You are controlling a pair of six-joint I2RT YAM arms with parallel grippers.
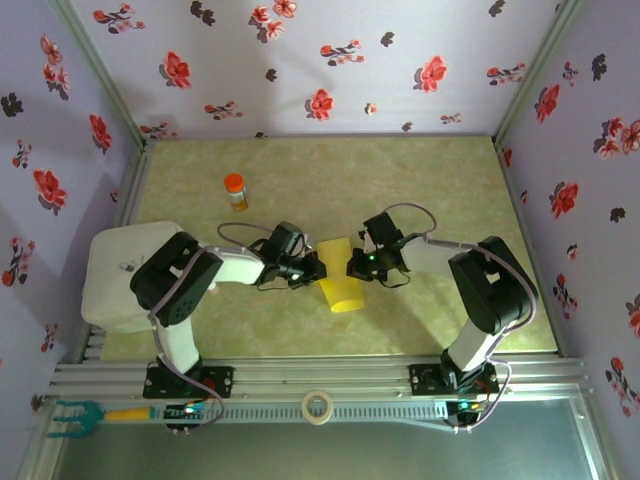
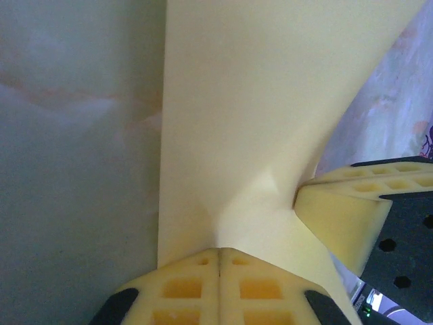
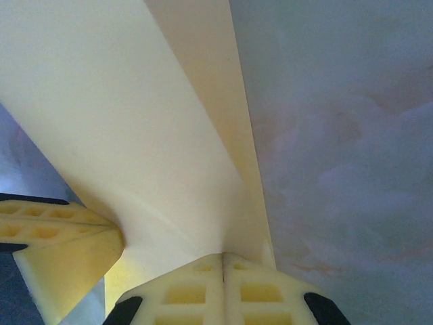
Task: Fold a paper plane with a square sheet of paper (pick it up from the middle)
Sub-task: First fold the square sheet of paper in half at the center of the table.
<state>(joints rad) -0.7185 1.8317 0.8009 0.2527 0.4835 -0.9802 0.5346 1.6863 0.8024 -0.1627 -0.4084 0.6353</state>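
- the left gripper (image 2: pixel 220 269) has its foam fingers pressed together on one side of the square sheet of paper (image 2: pixel 257 101), pinching it.
- the right gripper (image 3: pixel 223 269) is closed just as tight on the paper from the opposite side. the two grippers sit just beside each other, almost tip to tip.
- the yellow sheet sits near the middle of the table (image 1: pixel 430 190), between the two wrists. in the overhead view its free part reaches toward the near edge and ends in a rounded curl.
- from the right wrist a second layer shows along one side, so the sheet looks at least partly doubled. how sharp the crease is cannot be told.
- the step in hand looks like shaping a fold while both grippers hold the sheet. to do it well, the two pinches should be kept level, the edges lined up before anything is pressed flat, and the pull gentle.
- thin paper can tear or slip at the fingers, and a small pucker shows beside the left pinch.
- the orange-capped bottle (image 1: pixel 234 190) stands upright farther back and to the left, well apart, with its cap on. its contents cannot be made out.
- a white box (image 1: pixel 115 270) lies at the left edge under the left arm. whatever it holds is hidden.
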